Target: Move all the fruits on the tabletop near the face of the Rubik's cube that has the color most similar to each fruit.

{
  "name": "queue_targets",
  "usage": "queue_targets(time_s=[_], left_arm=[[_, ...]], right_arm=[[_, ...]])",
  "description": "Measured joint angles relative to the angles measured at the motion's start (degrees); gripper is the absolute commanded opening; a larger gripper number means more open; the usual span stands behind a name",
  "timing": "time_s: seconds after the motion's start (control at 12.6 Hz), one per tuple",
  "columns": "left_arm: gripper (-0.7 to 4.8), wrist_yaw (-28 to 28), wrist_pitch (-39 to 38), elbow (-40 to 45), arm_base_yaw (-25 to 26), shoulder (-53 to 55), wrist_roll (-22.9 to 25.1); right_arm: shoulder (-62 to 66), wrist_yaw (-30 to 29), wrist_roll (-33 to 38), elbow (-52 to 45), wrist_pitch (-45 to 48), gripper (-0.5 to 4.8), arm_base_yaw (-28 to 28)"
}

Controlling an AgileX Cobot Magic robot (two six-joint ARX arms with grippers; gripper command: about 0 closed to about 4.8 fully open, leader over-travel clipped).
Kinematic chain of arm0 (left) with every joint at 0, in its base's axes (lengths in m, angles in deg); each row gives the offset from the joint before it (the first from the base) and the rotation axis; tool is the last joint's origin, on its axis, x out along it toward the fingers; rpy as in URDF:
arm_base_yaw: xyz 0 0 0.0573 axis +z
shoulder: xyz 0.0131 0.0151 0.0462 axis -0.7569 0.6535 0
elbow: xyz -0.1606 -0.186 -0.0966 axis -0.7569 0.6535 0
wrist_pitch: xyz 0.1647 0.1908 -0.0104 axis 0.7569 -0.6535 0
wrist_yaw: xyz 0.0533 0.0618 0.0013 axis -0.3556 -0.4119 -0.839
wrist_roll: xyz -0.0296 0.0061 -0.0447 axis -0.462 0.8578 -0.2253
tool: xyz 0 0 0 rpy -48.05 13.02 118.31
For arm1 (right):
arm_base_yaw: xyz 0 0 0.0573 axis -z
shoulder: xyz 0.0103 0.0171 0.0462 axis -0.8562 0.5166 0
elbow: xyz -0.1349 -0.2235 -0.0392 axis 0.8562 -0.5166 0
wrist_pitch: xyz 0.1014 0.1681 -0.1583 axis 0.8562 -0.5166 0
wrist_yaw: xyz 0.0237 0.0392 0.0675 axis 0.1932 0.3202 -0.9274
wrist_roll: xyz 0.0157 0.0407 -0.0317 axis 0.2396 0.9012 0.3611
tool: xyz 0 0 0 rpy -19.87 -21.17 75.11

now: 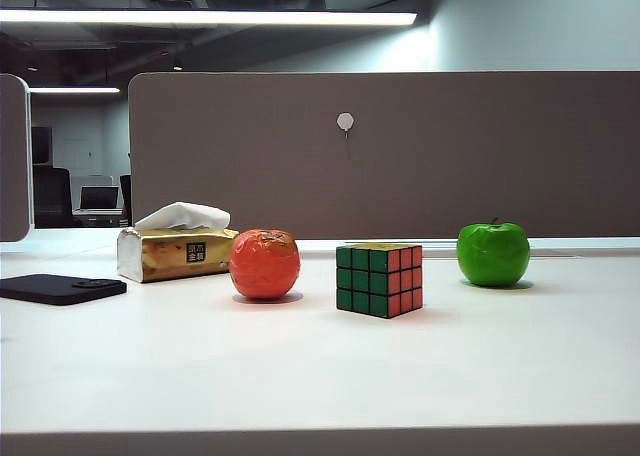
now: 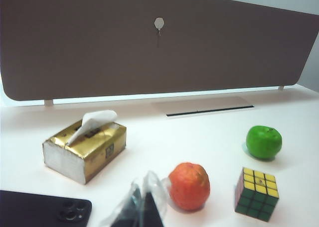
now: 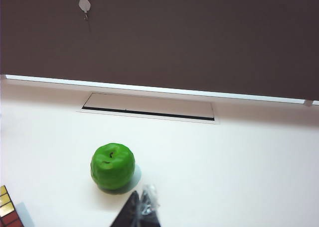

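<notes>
The Rubik's cube (image 1: 379, 278) stands mid-table, green face toward the front left, red-pink face toward the right, yellow on top; it also shows in the left wrist view (image 2: 256, 193) and its corner in the right wrist view (image 3: 9, 209). The wrinkled orange-red fruit (image 1: 265, 264) (image 2: 189, 185) rests left of the cube. The green apple (image 1: 493, 253) (image 2: 263, 142) (image 3: 113, 166) sits to its right, further back. Neither arm appears in the exterior view. My left gripper (image 2: 143, 202) is shut and empty, high above the table. My right gripper (image 3: 142, 207) is shut and empty, high above the table.
A gold tissue pack (image 1: 176, 251) (image 2: 84, 146) stands at the back left. A black phone (image 1: 60, 288) (image 2: 42, 211) lies flat near the left edge. A brown partition (image 1: 385, 151) walls off the table's back, with a cable slot (image 3: 149, 107) in front of it.
</notes>
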Motion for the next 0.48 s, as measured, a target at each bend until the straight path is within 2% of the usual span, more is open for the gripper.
queue_targets(time_s=[0.16,0.24,0.32,0.4,0.48], left_arm=[[-0.05,0.13,1.88,-0.55,0.02,2.67,-0.02],[-0.05,1.88,5.79,-0.70,-0.52,7.63,-0.02],[-0.05,1.97,6.27,-0.70,-1.16,8.57,-0.02],[-0.05,2.12,7.23,-0.70,-2.29,10.36,0.00],[-0.05,2.12,12.48,-0.72,-8.13,17.33,1.51]], right_arm=[[4.24,-0.02,0.00,1.66,0.13,0.00,0.00],[15.54,-3.39,0.00,2.64,5.95,0.00,0.00],[17.38,-4.81,0.02,2.58,7.39,0.00,-0.02],[22.29,-7.85,0.02,2.64,13.29,0.00,-0.48],[34.07,-9.07,0.02,2.73,25.62,0.00,-1.07]])
